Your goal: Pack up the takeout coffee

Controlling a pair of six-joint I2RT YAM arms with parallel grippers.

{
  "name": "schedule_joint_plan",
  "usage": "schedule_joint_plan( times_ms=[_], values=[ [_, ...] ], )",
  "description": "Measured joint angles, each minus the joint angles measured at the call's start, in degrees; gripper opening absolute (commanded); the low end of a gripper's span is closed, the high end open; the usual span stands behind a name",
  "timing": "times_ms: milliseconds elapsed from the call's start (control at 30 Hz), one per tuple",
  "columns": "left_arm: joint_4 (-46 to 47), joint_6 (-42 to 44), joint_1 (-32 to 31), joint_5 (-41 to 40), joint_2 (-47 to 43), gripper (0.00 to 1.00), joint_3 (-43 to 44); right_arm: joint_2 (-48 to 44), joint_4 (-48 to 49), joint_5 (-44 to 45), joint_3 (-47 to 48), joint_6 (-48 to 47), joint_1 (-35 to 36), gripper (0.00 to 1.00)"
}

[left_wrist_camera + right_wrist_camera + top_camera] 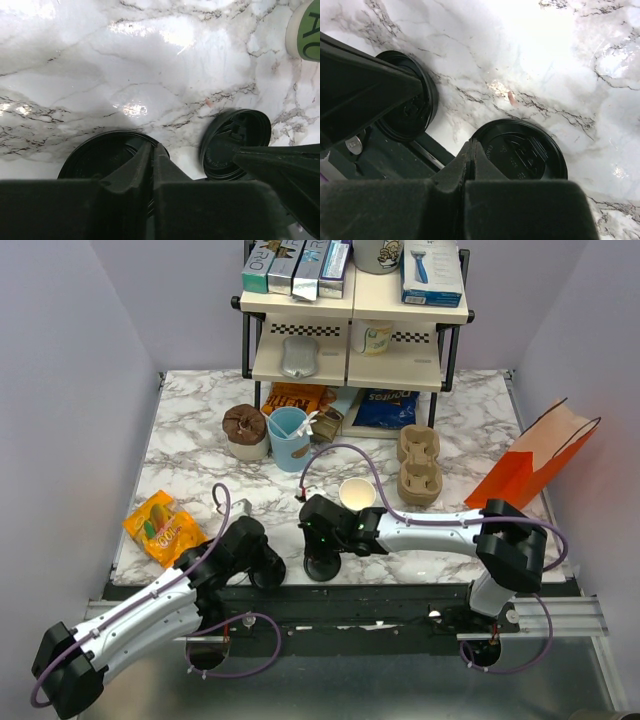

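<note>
Ahead-right of the left gripper (152, 150) and nearer the right gripper (470, 150), both pinched together beside black lids (520, 156), the lidless coffee cup (357, 493) stands upright on the desk (200, 440).

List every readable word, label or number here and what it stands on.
"AU": dark letters on the paper cup, cut off at the frame edge.
Embossed marks on the black lids: blurred, unreadable.
Shelf boxes and snack bags: too small to read.
</note>
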Motion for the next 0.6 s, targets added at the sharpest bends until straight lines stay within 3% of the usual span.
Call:
schedule_joint_plan(
  times_ms=[67, 133, 233, 333, 467, 600],
  values=[
    [-1.2, -0.17, 0.0, -0.72, -0.2, 0.27, 0.87, 0.0, -0.07, 0.59, 0.07, 0.04, -0.02, 0.02],
    [-2.58, -0.17, -0.02, -1.42, -0.63, 0.44, 1.79, -0.04, -0.02, 1.05, 0.35, -0.22, -0.02, 0.07],
    [-4.59, -0.26, -0.02, -2.25, -1.77, 0.57, 3.45, -0.79, 0.04, 1.22, 0.83, -0.98, -0.02, 0.12],
    [-5.79, -0.28, -0.02, -2.21, -2.56, 0.57, 4.31, -3.28, 0.02, 1.57, 0.81, -1.57, -0.02, 0.19],
    [-4.83, 0.55, -0.04, 0.44, -1.77, 0.62, 4.33, -9.9, 0.87, 2.23, -1.81, -2.84, -0.02, 0.43],
    [-3.21, 2.05, -0.57, 2.78, 2.58, 0.64, 4.68, -17.14, 1.46, 2.34, -6.86, -4.52, -0.02, 0.6]
  ],
)
